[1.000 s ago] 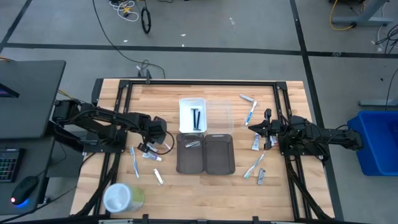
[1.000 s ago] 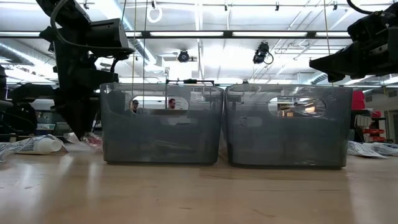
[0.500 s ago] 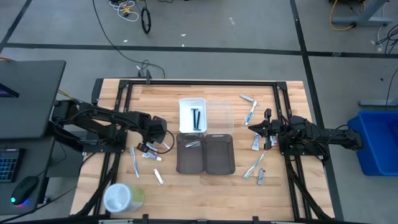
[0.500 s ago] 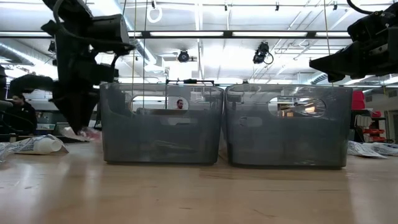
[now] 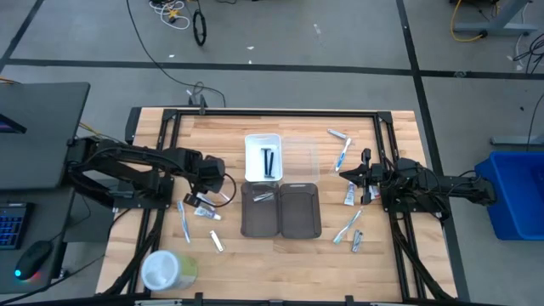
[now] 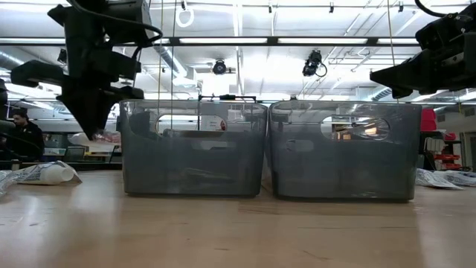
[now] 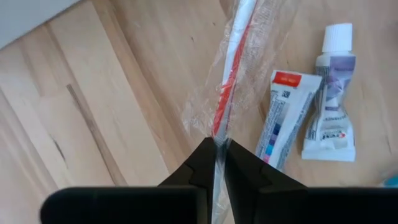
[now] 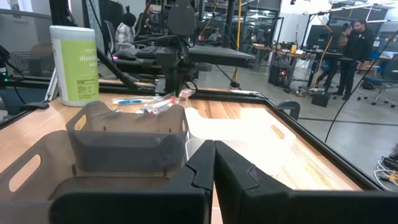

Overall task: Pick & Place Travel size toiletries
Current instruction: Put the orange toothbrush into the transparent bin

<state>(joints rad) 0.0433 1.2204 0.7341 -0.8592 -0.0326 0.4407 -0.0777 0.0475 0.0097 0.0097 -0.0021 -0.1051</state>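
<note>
My left gripper (image 7: 214, 152) is shut on a red-and-white toothbrush in a clear wrapper (image 7: 233, 68), above the table's left part (image 5: 202, 191). Below it, two small white tubes (image 7: 286, 118) (image 7: 333, 102) lie flat on the wood. A light-blue toothbrush (image 5: 184, 223) and a white nail clipper lie nearer the front edge. My right gripper (image 5: 344, 172) is shut and hovers right of the trays. Around it lie toothbrushes (image 5: 342, 155) (image 5: 347, 228) and tubes (image 5: 349, 195) (image 5: 357, 242). Black sticks (image 5: 268, 161) lie in the white tray. My left gripper pinches the wrapped toothbrush between its two fingers at one end (image 7: 216, 138), where the red-and-white brush stops and the clear wrapper runs on between the fingers. The fingers (image 6: 93, 130) point down from above. The toothbrush reaches out beyond them, lifted clear of the table.
Two grey trays (image 5: 259, 223) (image 5: 299, 223) stand side by side mid-table, with a white tray (image 5: 252, 157) and a clear one (image 5: 304, 157) behind them. A round white-and-green container (image 5: 166, 270) stands at the near left corner. People show in the room behind.
My left gripper has risen from table height, staying shut, and has lifted the wrapped toothbrush clear of the wood. The two tubes beside it have stayed where they were.
</note>
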